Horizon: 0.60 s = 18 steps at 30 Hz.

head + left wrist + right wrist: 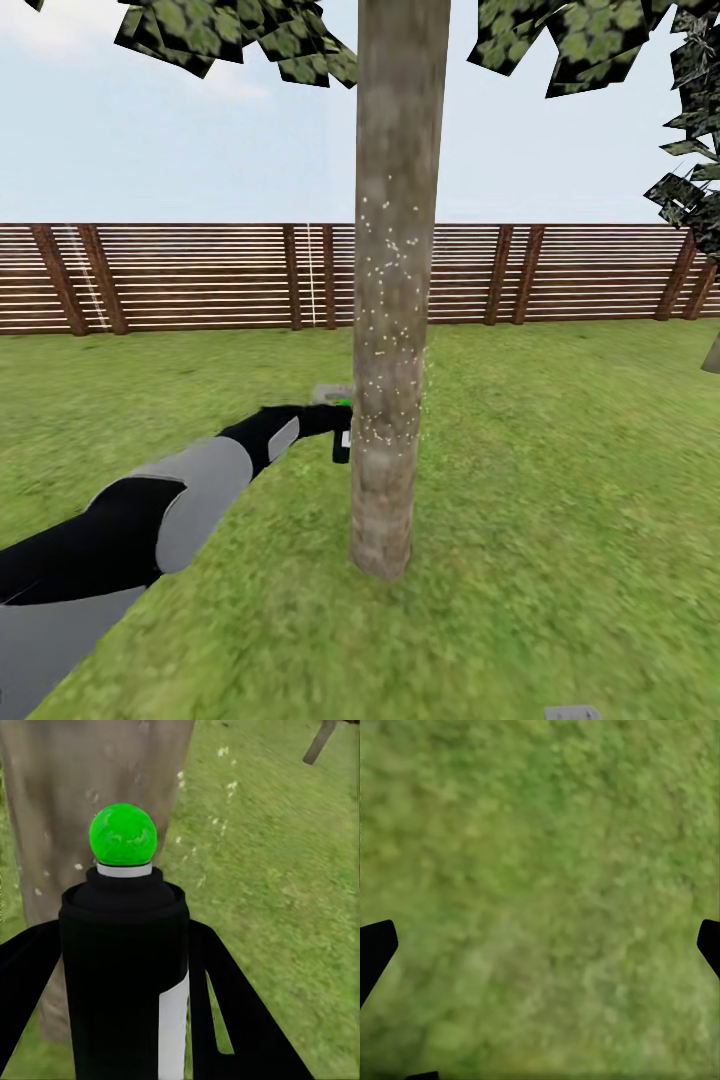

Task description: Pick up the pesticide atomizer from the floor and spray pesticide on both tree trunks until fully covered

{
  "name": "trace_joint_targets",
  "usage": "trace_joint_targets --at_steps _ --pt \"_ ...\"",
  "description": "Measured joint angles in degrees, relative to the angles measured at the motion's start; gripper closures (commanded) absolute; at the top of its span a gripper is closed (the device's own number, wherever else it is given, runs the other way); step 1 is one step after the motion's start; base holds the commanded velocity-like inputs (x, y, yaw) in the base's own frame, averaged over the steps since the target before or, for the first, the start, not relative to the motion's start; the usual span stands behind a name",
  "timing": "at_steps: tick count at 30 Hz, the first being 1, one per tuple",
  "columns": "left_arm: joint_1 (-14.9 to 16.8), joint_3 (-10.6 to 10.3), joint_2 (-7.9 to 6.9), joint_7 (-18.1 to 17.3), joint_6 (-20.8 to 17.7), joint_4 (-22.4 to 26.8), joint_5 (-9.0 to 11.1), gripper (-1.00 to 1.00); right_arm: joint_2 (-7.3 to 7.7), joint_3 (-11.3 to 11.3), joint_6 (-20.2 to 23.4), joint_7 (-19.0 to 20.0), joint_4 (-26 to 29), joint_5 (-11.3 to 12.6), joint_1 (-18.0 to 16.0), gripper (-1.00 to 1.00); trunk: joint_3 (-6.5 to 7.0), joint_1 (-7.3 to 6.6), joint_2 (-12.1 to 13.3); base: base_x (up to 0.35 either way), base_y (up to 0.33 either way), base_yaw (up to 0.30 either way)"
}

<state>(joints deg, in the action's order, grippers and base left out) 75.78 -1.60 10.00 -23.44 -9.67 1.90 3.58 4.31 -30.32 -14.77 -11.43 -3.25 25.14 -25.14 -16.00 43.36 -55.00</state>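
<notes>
Head view: my left arm [190,500] reaches forward and to the right over the lawn [560,480], ending at the near tree trunk [392,300]. My left gripper [322,420] is clamped on the pesticide atomizer [340,425], held just beside the trunk's left edge, low on the column; whether bottle and bark touch I cannot tell. The pale trigger head with its green spot sits at the top of the bottle, black body below. White specks dot the trunk from about fence height down to the level of the atomizer, thickest level with the fence's upper part. The trunk stands upright in the grass, mottled grey-brown, with dark flat leaves [250,40] overhead. A brown slat fence [180,275] runs across behind it. The base of a second trunk [712,352] shows at the far right edge, well apart.

Left wrist view: atomizer [124,975] upright between my two black fingers [225,1005], which press against either side of its body. A white label strip runs down one side. The green spot [123,834] caps the bottle. The trunk [67,810] stands close behind, with a few white flecks on the bark and on the grass [285,870] beside it.

Right wrist view: blurred grass [540,885] below. My right gripper [540,945] stands apart, its black fingertips [375,949] at opposite edges, holding nothing.
</notes>
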Motion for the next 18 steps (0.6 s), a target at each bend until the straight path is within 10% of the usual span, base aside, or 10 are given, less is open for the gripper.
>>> trace_joint_targets --at_steps 6,12,18 --pt "-7.45 0.15 -0.97 3.48 7.56 2.57 0.24 1.00 0.00 -0.01 0.00 0.00 0.00 -0.01 0.00 -1.00 0.01 0.00 -0.01 0.000 0.000 0.000" --pt "-7.90 -0.01 -2.41 10.79 -10.85 24.82 0.33 1.00 0.00 0.00 0.00 0.00 0.00 0.00 0.00 -1.00 0.02 -0.01 -0.01 0.000 0.000 0.000" --pt "-6.94 -0.13 -2.19 12.06 -18.81 29.51 0.42 1.00 0.00 0.00 0.00 0.00 0.00 -0.01 0.00 -1.00 0.02 0.00 -0.01 0.000 0.000 0.000"
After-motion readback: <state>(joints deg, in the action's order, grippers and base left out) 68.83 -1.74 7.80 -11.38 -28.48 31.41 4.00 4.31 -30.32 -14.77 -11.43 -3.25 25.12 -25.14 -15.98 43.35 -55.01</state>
